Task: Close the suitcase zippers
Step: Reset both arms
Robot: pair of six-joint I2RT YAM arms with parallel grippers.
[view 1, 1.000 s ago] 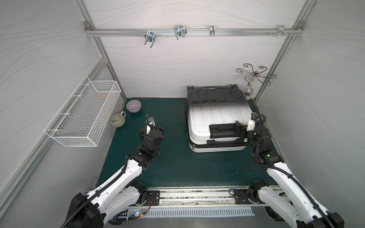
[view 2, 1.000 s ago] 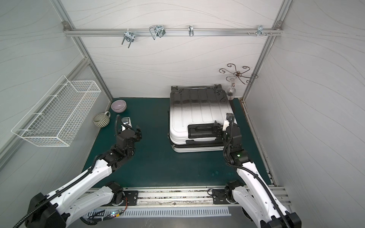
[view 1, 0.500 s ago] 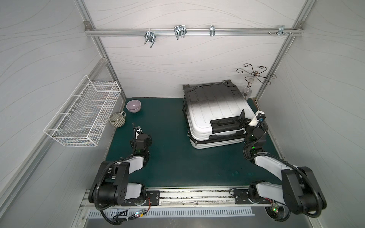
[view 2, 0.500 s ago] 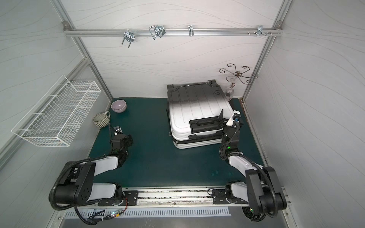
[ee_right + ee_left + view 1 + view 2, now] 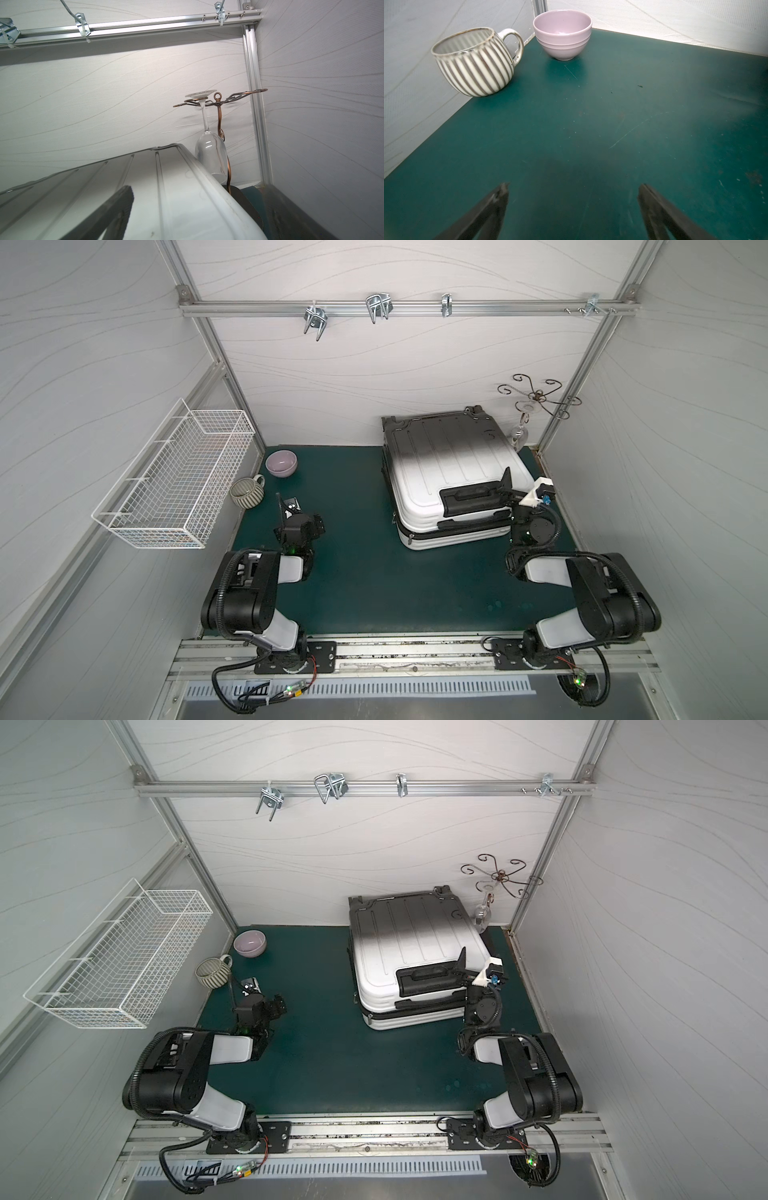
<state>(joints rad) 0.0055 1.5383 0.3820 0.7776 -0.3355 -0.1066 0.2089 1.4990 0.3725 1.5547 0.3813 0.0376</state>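
No words, numbers, brands or signs can be read in any of the views. Only one small curly mark (image 5: pixel 491 433) is seen, on the dark far right part of the suitcase (image 5: pixel 449 464). It shows in both top views, but it is too small to be made out, and whether it is a letter or a brand sign cannot be told.

suitcase (image 5: pixel 449 464): glossy ribbed plastic | mat (image 5: pixel 353 572): matt, scuffed | bowl (image 5: pixel 562 47): glossy ceramic | basket (image 5: pixel 174 485): wire
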